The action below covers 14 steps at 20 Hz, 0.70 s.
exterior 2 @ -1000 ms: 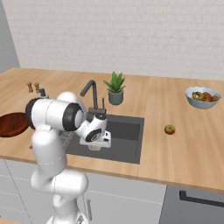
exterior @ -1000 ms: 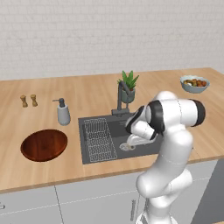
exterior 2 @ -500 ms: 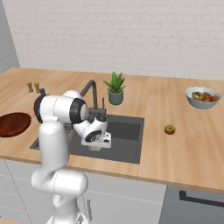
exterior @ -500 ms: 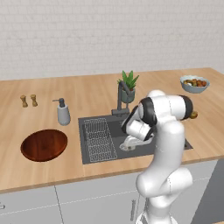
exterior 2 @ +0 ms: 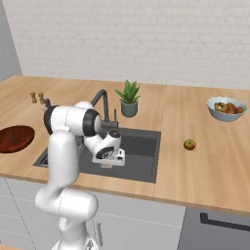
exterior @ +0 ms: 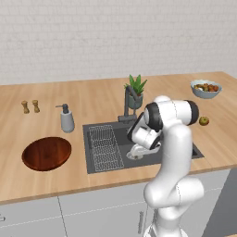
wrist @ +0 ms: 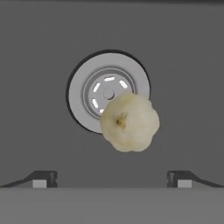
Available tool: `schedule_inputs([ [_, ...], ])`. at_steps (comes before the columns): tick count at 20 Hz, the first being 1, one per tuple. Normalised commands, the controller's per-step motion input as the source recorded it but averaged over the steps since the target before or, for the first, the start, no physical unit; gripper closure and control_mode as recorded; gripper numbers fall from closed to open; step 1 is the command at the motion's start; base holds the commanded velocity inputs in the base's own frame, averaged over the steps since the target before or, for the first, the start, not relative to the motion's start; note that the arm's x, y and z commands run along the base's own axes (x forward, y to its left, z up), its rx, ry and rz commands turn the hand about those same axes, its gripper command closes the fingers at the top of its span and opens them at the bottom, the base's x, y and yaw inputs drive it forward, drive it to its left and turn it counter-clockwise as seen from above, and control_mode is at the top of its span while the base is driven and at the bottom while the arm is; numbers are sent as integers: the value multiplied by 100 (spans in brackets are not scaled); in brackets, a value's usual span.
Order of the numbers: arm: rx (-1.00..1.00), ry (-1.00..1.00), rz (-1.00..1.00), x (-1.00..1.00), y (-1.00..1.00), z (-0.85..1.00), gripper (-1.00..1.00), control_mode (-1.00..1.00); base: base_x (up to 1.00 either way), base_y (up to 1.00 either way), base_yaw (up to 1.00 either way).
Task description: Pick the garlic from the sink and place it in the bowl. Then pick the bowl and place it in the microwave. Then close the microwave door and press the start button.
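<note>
The garlic (wrist: 129, 122), a small off-white bulb, lies on the dark floor of the sink (wrist: 39, 65), overlapping the lower right edge of the round steel drain (wrist: 100, 87). My gripper (wrist: 111, 179) hangs open above it, not yet with one fingertip on each side of the bulb and not touching it. In the base views the gripper (exterior: 137, 152) (exterior 2: 111, 160) reaches down into the sink (exterior: 119, 135) (exterior 2: 141, 151), beside the wire rack (exterior: 105, 148). The reddish-brown bowl (exterior: 46, 152) (exterior 2: 14, 138) sits empty on the counter left of the sink. The microwave is out of view.
The faucet (exterior: 128, 99) (exterior 2: 102, 97) and a potted plant (exterior: 136, 92) stand behind the sink. A soap dispenser (exterior: 67, 119) and two shakers (exterior: 30, 106) are on the left. A grey fruit bowl (exterior: 206, 89) and a round fruit (exterior: 203, 121) are on the right.
The hand has sunk lower into the sink and the arm's elbow has drawn in closer over the basin. The jaws have stayed wide open.
</note>
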Motion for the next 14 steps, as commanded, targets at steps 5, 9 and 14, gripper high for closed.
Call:
schedule_inputs([
  [5, 1, 0, 0, 22, 0, -9, -100, -100, 0, 0, 0],
  [9, 1, 0, 0, 22, 0, -16, -100, -100, 0, 0, 0],
  [14, 1, 0, 0, 25, 0, -22, -100, -100, 0, 0, 0],
])
